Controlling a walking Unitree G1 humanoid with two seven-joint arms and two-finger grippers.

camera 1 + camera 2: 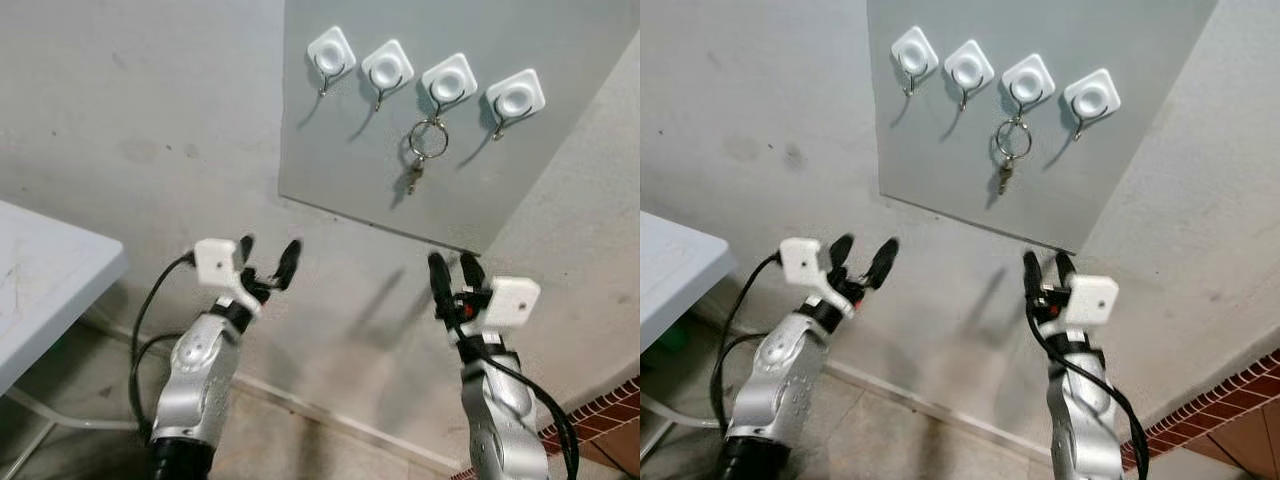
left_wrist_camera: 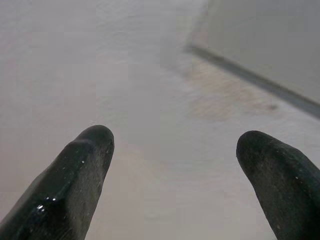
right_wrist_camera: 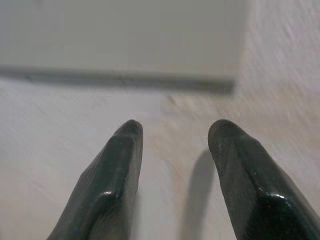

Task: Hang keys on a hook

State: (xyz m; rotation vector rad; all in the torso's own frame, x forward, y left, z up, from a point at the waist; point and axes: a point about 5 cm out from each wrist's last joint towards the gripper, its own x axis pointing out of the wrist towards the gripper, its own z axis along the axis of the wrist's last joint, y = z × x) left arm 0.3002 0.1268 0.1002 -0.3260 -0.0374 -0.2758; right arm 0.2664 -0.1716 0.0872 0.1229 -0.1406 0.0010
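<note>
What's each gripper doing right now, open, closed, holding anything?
Left gripper: open, holding nothing, raised before the wall.
Right gripper: open, holding nothing, below the grey board.

No text, label, brand, number or sign can be read anywhere in these views. The grey panel [image 1: 400, 150] on the wall is plain, and the four white hook mounts [image 1: 449, 78] are unmarked as far as can be told. The white housings on the two wrists show no lettering. A small red spot is seen beside the right wrist housing [image 1: 515, 299], but it is too small to be made out, possibly a light or a button.
</note>
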